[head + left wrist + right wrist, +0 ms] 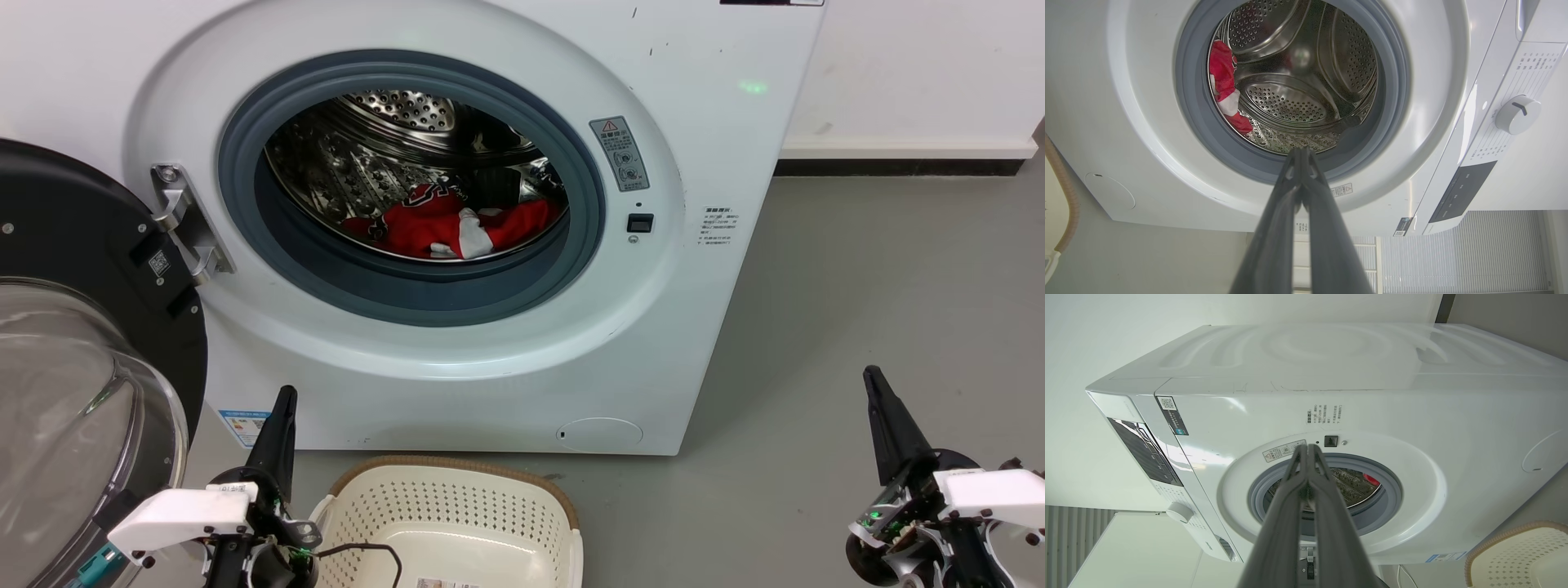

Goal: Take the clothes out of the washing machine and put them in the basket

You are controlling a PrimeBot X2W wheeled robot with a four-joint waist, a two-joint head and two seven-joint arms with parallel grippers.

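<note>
The white washing machine [718,98] stands ahead, its round port open. Red clothes [445,229] with white trim lie in the bottom of the steel drum; they also show in the left wrist view as clothes [1224,81] and as a red sliver of clothes [1371,479] in the right wrist view. The cream basket [457,510] with a brown rim sits on the floor before the machine, nothing red in it. My left gripper [283,400] is shut, low beside the basket's left end. My right gripper [872,377] is shut, low at the far right, over bare floor.
The black-framed glass door [73,343] hangs open at the left, close to my left arm. Grey floor [882,294] stretches right of the machine to a white wall with a dark skirting. A black cable [367,551] from my left arm hangs across the view of the basket's left part.
</note>
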